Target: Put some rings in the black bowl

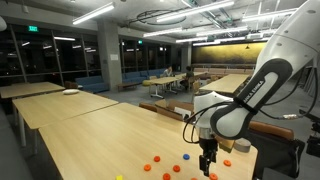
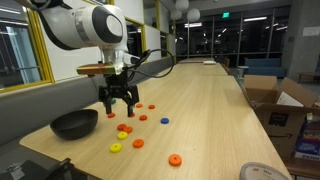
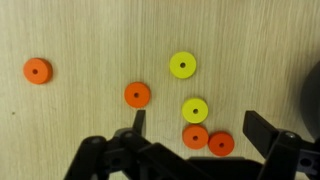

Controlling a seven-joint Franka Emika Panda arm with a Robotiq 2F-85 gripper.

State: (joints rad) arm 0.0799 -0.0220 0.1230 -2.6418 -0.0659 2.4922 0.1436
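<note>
Several small rings lie on the wooden table: orange [image 3: 137,95], yellow [image 3: 183,66], yellow [image 3: 194,109] and two touching orange ones [image 3: 195,137] [image 3: 221,144] in the wrist view, plus a lone orange one [image 3: 37,71] at the left. A blue ring [image 2: 165,121] lies farther off. The black bowl [image 2: 74,124] stands near the table corner, beside the rings, and its dark edge [image 3: 313,90] shows in the wrist view. My gripper [image 3: 198,128] is open and empty, hovering above the ring cluster; it shows in both exterior views [image 2: 118,103] [image 1: 207,166].
Cardboard boxes [image 2: 275,100] stand beside the table. A white object [image 2: 262,172] sits at the near table edge. Other tables [image 1: 60,105] stand behind, one bearing a white plate [image 1: 70,92].
</note>
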